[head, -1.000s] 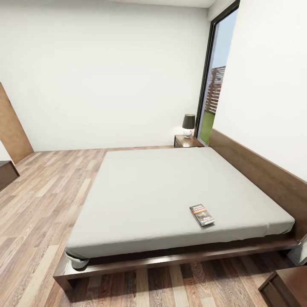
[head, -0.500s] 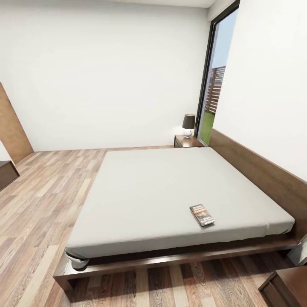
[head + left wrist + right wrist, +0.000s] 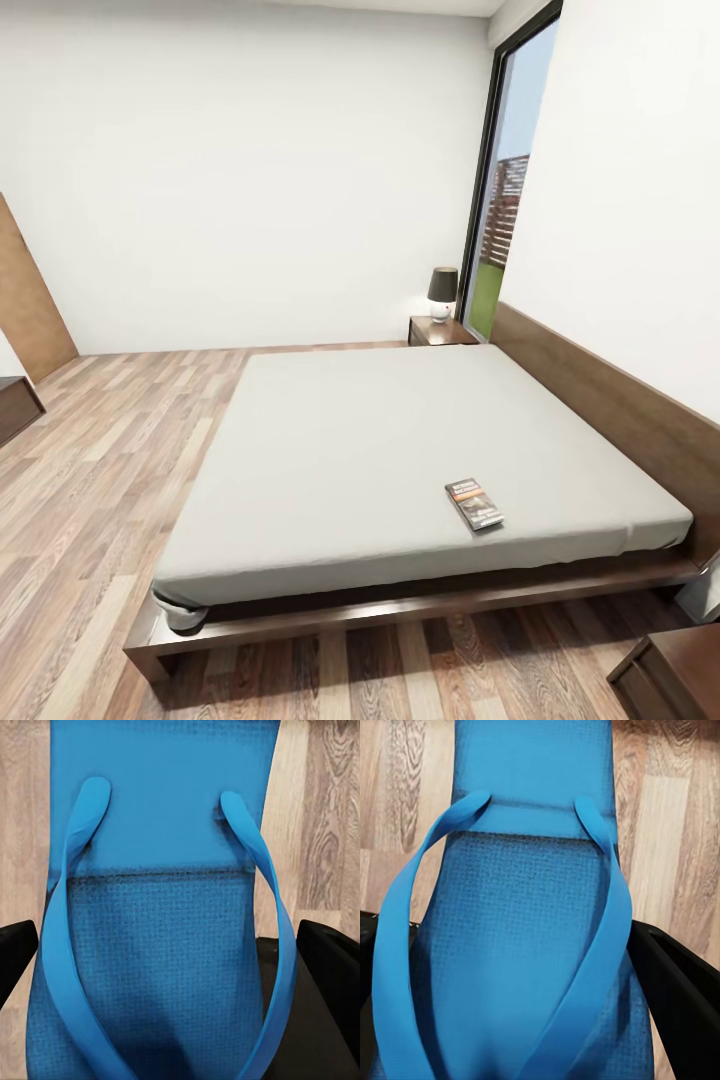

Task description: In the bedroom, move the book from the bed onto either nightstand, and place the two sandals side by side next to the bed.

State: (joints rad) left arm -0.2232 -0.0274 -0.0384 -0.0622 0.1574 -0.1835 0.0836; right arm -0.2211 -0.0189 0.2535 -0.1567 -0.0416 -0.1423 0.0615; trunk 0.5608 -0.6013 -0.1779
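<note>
Each arm carries a bright blue sandal: the left gripper (image 3: 169,945) is clamped across one sandal (image 3: 161,907), the right gripper (image 3: 521,967) across the other sandal (image 3: 529,907). They look light and bendy, so mid-sole holds suit them. The book (image 3: 474,503), thin with an orange band, lies near the bed's (image 3: 380,450) front right corner, a nightstand (image 3: 440,331) beyond.

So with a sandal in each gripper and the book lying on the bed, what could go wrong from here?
Each wrist view shows a blue sandal between dark fingers: the left sandal and the right sandal. Both hands look occupied, so the book probably cannot be picked up until one is set down. Released from above the wood floor, the sandals might land apart or askew. The near nightstand sits close to the bed, so the base could clip it.
</note>
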